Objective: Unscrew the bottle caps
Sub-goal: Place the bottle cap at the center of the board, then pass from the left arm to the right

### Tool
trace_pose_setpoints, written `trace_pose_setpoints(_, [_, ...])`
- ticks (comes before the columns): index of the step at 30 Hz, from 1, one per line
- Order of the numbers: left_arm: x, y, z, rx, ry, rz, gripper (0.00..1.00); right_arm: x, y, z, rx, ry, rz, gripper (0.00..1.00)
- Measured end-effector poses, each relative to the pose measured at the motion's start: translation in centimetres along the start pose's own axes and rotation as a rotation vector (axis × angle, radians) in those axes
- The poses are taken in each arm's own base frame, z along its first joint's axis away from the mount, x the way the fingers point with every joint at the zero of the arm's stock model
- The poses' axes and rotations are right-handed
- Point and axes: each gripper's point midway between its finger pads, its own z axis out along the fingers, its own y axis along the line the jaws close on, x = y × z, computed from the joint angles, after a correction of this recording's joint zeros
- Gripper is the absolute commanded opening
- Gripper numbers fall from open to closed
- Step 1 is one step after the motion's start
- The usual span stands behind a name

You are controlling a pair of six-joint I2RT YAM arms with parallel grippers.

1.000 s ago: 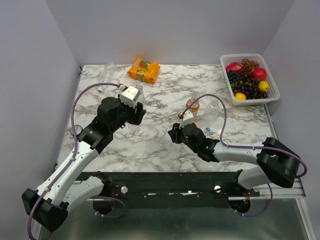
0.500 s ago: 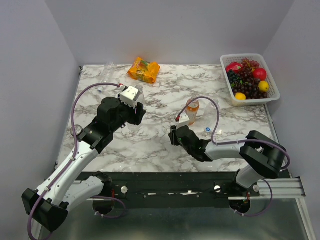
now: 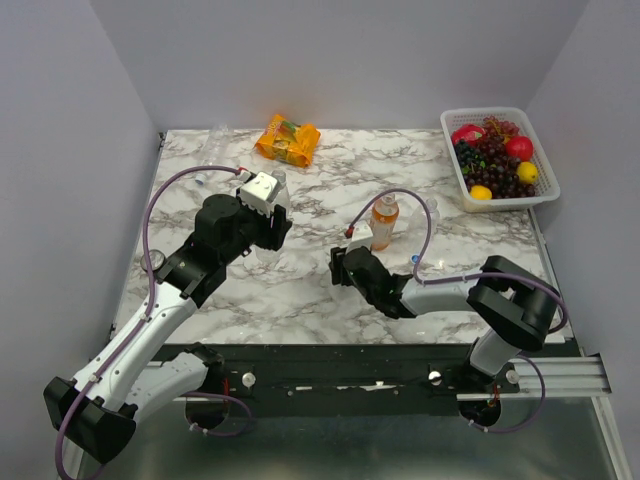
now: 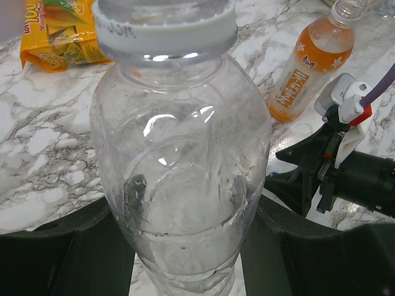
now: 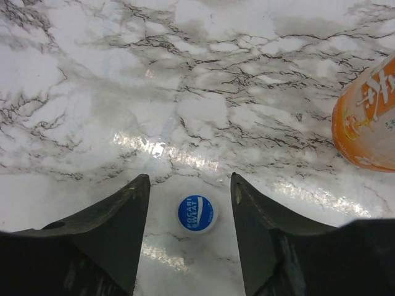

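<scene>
Swung leftward, your right gripper [image 5: 190,180] now stands fingers apart around the loose blue cap [image 5: 195,213] on the table [image 3: 300,300], and the clear bottle [image 4: 179,154] clamped in your left gripper [image 4: 185,231], cap off, lies at its ten o'clock.

Bright, even light from overhead — only soft shadows lie on the marble bench [image 3: 300,290]. In the right wrist view white glare streaks the stone; in the left, highlights curl over the close, slightly soft clear bottle [image 4: 179,160].
</scene>
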Motion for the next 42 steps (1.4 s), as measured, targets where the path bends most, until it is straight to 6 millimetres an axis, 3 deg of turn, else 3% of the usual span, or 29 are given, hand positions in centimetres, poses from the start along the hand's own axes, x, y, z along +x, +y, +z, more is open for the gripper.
trace_pose_setpoints(6, [0.0, -0.2, 0.0, 0.011, 0.001, 0.0, 0.3, -0.7, 0.4, -0.2, -0.022, -0.01, -0.002, 0.65])
trace_pose_setpoints(10, [0.0, -0.6, 0.0, 0.034, 0.002, 0.001, 0.3, -2.9, 1.9, -2.2, -0.128, -0.039, -0.013, 0.65])
trace_pose_setpoints(18, [0.1, -1.9, 0.0, 0.113, 0.002, 0.005, 0.3, -11.1, 5.7, -9.8, -0.403, -0.108, -0.034, 0.64])
trace_pose_setpoints(24, [0.0, -3.6, -0.2, 0.204, -0.005, 0.024, 0.3, -17.4, 7.0, -15.0, -0.514, -0.132, -0.056, 0.64])
trace_pose_setpoints(29, [0.4, -6.1, -0.3, 0.299, 0.001, 0.074, 0.3, -21.3, 6.6, -17.5, -0.612, -0.132, -0.047, 0.68])
trace_pose_setpoints(33, [1.2, -8.2, -0.2, 0.374, 0.023, 0.123, 0.3, -22.7, 6.2, -18.5, -0.667, -0.122, -0.039, 0.7])
trace_pose_setpoints(38, [2.7, -10.5, -0.1, 0.468, 0.071, 0.16, 0.3, -23.4, 7.3, -19.9, -0.75, -0.108, -0.05, 0.7])
trace_pose_setpoints(42, [3.9, -12.0, -0.4, 0.534, 0.11, 0.181, 0.3, -23.3, 7.9, -19.7, -0.778, -0.087, -0.055, 0.69])
